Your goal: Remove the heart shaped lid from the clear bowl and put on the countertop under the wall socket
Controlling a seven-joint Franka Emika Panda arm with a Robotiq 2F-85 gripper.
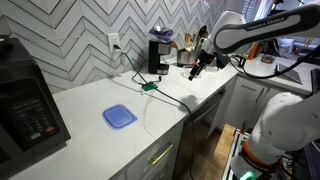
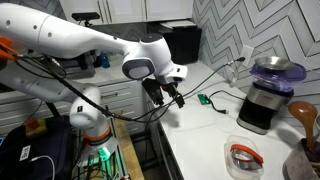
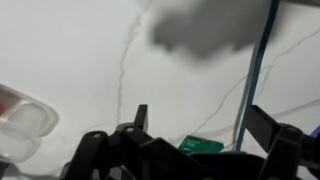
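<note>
The heart shaped lid (image 2: pixel 244 152) shows as a red loop in the clear bowl (image 2: pixel 241 166) at the near end of the white countertop (image 2: pixel 200 135). In the wrist view the bowl with the red loop (image 3: pixel 18 118) sits at the left edge. My gripper (image 2: pixel 168 96) hangs open and empty above the counter's edge, well short of the bowl; it also shows in an exterior view (image 1: pixel 197 69) and in the wrist view (image 3: pixel 200 118). The wall socket (image 1: pixel 114 42) is in the herringbone tile; it also shows in an exterior view (image 2: pixel 246 55).
A flat blue square lid (image 1: pixel 118 117) lies on the countertop (image 1: pixel 90 105). A small green board (image 2: pixel 203 99) with cables lies nearer the wall than the gripper. A black appliance (image 2: pixel 265 95) stands by the wall, and a microwave (image 1: pixel 25 100) at the far end.
</note>
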